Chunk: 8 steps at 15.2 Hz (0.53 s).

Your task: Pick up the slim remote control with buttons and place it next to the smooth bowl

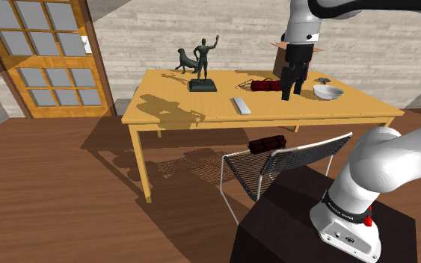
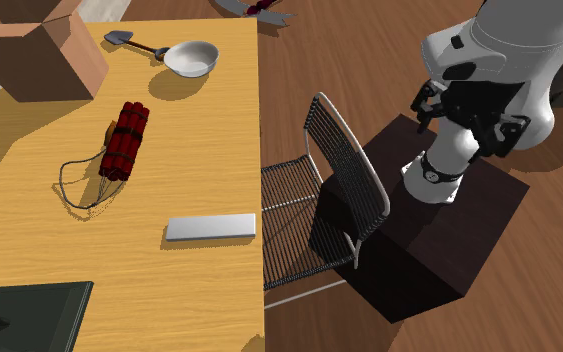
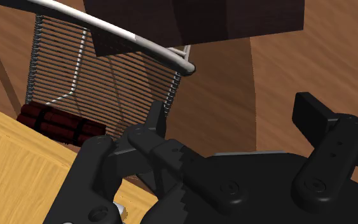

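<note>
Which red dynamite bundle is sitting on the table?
The dynamite bundle on the tabletop near the bowl; the other bundle lies below it, on the chair's seat.

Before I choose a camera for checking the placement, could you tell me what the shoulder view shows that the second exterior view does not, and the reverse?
Shoulder view: the paned door. Second exterior view: the looped wires trailing from the dynamite bundle. Both: the table, the grey remote, the white bowl, the dynamite bundle, the wire chair and the dark stand.
</note>
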{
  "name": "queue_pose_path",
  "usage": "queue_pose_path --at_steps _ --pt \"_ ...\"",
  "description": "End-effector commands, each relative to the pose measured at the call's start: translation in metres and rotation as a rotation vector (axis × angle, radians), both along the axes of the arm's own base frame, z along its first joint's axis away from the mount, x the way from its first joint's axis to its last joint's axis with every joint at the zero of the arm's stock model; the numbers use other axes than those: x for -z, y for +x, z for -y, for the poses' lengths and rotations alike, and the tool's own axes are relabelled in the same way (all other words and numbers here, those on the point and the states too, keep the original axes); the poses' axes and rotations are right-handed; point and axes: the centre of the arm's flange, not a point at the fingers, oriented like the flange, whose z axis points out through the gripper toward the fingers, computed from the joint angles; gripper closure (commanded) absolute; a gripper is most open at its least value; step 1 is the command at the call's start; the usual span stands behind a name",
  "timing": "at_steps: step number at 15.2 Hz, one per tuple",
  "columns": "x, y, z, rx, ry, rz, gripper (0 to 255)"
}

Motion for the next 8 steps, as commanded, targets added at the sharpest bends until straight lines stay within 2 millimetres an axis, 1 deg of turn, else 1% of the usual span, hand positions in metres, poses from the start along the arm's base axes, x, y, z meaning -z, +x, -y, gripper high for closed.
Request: queue_pose_path --at_steps 1,8 --pt "0.0 0.0 0.0 0.0 0.0 0.0 0" --pt "0.042 0.068 0.038 0.089 -0.011 0.022 0"
